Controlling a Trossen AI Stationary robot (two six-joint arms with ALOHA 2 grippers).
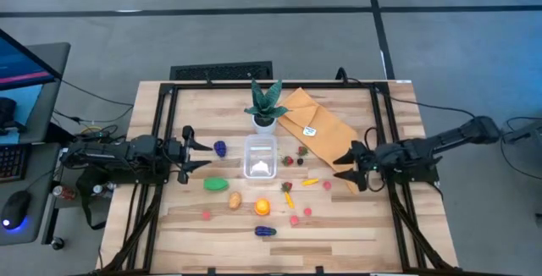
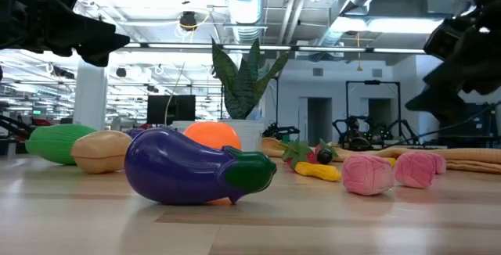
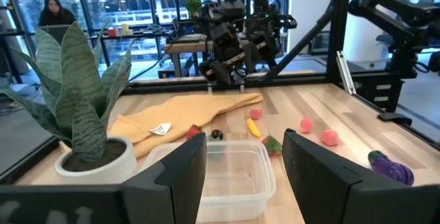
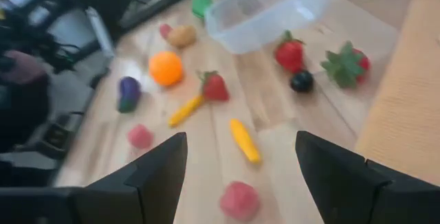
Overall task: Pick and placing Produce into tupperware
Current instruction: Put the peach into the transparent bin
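I read both grippers partly open, holding nothing — left gripper [image 1: 200, 150] at the tupperware's [image 1: 260, 157] 9 o'clock, right gripper [image 1: 345, 168] at 3 o'clock, produce [image 1: 262, 207] untouched.

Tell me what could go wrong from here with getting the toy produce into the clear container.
The clear rectangular plastic container sits close beside the white-potted green plant, so the left gripper, open beside it, might brush the leaves. The small red strawberry, black berry and yellow piece lie close together, so the open right gripper could nudge one while taking another. The round orange fruit may roll if bumped.
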